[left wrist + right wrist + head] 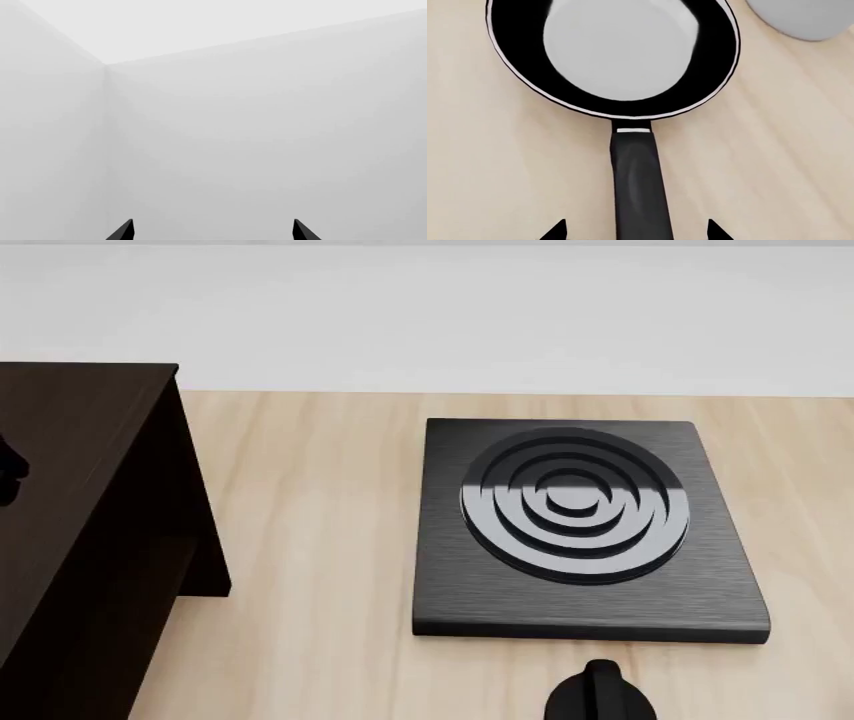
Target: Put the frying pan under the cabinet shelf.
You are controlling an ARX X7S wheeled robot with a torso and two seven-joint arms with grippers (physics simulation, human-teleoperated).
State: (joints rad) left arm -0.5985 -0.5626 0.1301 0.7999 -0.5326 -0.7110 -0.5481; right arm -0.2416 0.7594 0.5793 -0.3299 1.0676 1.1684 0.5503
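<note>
The frying pan (614,50), black with a glossy rim and whitish inside, lies on the light wood table in the right wrist view. Its long black handle (639,185) runs between my right gripper's (637,231) fingertips, which stand wide apart on either side of it, not touching. The pan is out of the head view. The dark brown cabinet shelf (80,530) stands at the left of the head view. My left gripper (213,230) is open and empty, facing plain white walls. A black round knob shows at the head view's lower edge.
A square black stove plate (581,530) with concentric rings lies on the wood table right of the cabinet. A white round bowl's edge (807,17) shows beside the pan. A small black shape (8,468) shows at the cabinet's left edge. A white wall runs behind the table.
</note>
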